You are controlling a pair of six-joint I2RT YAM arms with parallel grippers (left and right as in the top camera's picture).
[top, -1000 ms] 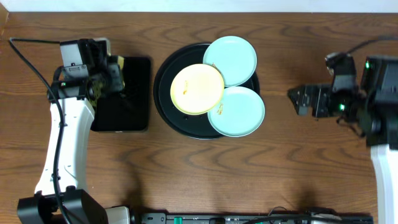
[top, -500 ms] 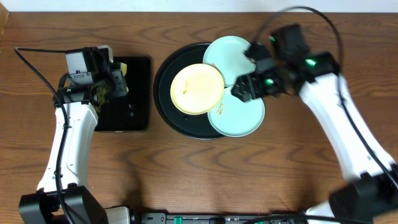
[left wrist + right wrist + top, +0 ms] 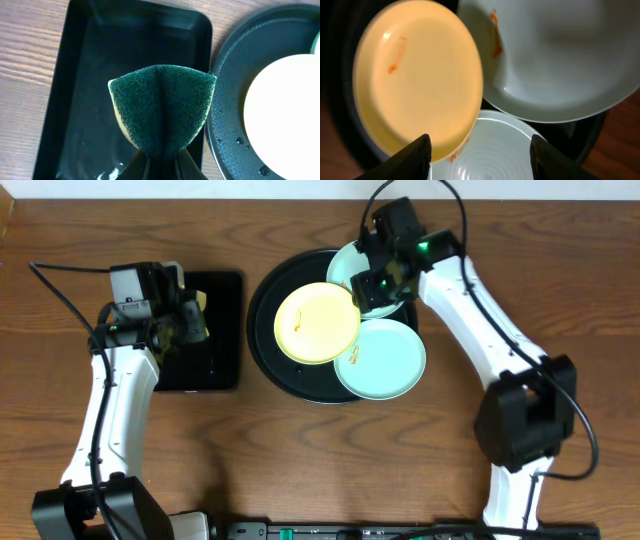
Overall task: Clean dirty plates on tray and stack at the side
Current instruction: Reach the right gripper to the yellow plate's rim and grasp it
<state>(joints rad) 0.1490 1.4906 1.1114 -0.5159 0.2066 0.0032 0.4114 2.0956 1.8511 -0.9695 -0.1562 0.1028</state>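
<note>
Pale yellow round plate (image 3: 317,323) overlaps two mint round plates (image 3: 385,360) on glossy round black tray (image 3: 262,330), mint rims overhanging. Right gripper (image 3: 480,160) above, jaws apart; left gripper (image 3: 162,167) clamps green sponge (image 3: 160,105) over rectangular black tray (image 3: 75,75).

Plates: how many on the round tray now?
3. The pale yellow plate sits in the middle of the black tray, one mint plate at its far right, the other mint plate at its near right, overhanging the rim. None visibly stacked beneath.
</note>
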